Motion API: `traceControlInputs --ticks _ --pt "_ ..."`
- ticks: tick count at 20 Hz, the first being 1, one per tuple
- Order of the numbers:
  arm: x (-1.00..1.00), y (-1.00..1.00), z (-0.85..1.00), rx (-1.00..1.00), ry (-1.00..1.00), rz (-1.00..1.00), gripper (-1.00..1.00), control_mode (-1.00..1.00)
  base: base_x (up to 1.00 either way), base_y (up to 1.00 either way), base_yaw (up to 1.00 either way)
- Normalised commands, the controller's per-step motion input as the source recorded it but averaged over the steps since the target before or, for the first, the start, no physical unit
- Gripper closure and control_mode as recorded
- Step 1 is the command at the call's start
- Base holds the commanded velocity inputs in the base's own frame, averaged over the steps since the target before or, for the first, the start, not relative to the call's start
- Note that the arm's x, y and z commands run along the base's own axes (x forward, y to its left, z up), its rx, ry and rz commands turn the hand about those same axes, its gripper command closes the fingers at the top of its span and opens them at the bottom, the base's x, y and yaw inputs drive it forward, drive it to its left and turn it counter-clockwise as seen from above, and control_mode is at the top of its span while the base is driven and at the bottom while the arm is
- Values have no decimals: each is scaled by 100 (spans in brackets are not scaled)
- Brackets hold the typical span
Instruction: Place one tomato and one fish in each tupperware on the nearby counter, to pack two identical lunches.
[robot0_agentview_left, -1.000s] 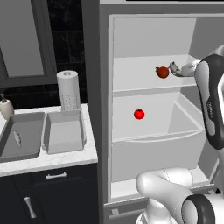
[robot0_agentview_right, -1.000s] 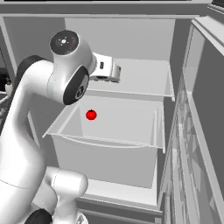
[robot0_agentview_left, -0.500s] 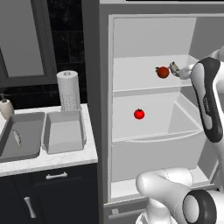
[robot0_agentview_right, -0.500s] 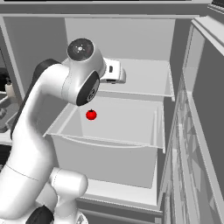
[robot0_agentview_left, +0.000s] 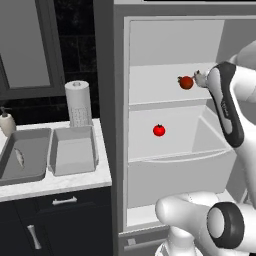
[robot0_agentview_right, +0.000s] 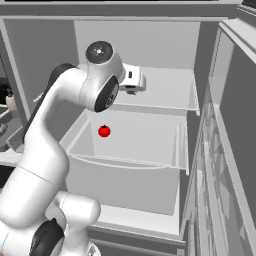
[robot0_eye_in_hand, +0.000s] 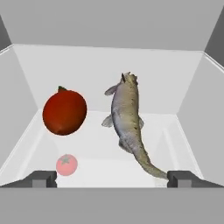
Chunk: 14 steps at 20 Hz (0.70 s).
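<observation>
The white robot arm reaches into the open white refrigerator (robot0_agentview_left: 175, 75), with its hand at the level of the upper shelf (robot0_agentview_right: 165, 97). The two-finger gripper (robot0_eye_in_hand: 112, 178) is fully open: in the hand view its two dark fingertips (robot0_eye_in_hand: 41, 178) stand far apart at the bottom corners, and nothing is held between them.

On the upper shelf lie two items, side by side. A round dark-red tomato (robot0_eye_in_hand: 64, 112) rests to the left in the hand view. A grey-brown speckled fish (robot0_eye_in_hand: 128, 124) lies to its right, head pointing toward the rear wall and tail toward the gripper. The tail tip is near the right fingertip; contact cannot be determined. In the left base view the same tomato (robot0_agentview_left: 186, 82) sits just beside the gripper at the shelf's right side.

A second, brighter red tomato (robot0_agentview_left: 159, 130) lies below, on the clear lower shelf (robot0_agentview_right: 150, 150). It is visible through the transparent shelf in the hand view (robot0_eye_in_hand: 66, 165).

On the white marble-look counter (robot0_agentview_left: 65, 182), left of the refrigerator, stand two shallow rectangular grey tupperware trays, touching or nearly so. The darker tray (robot0_agentview_left: 37, 167) contains one small fish (robot0_agentview_left: 19, 158). The lighter tray (robot0_agentview_left: 74, 152) holds nothing. A white paper towel roll (robot0_agentview_left: 78, 103) stands behind the lighter tray, and a soap dispenser (robot0_agentview_left: 7, 122) stands behind the darker one.
</observation>
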Motion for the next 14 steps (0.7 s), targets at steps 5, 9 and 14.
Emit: traceControlInputs --ticks 5,9,14 --pt "42 -8 -4 0 7 0 -100 -100 0 0 0" --pt "45 -35 -16 0 3 2 -100 -100 0 0 0" --pt "6 -8 -40 -1 2 1 -100 -100 0 0 0"
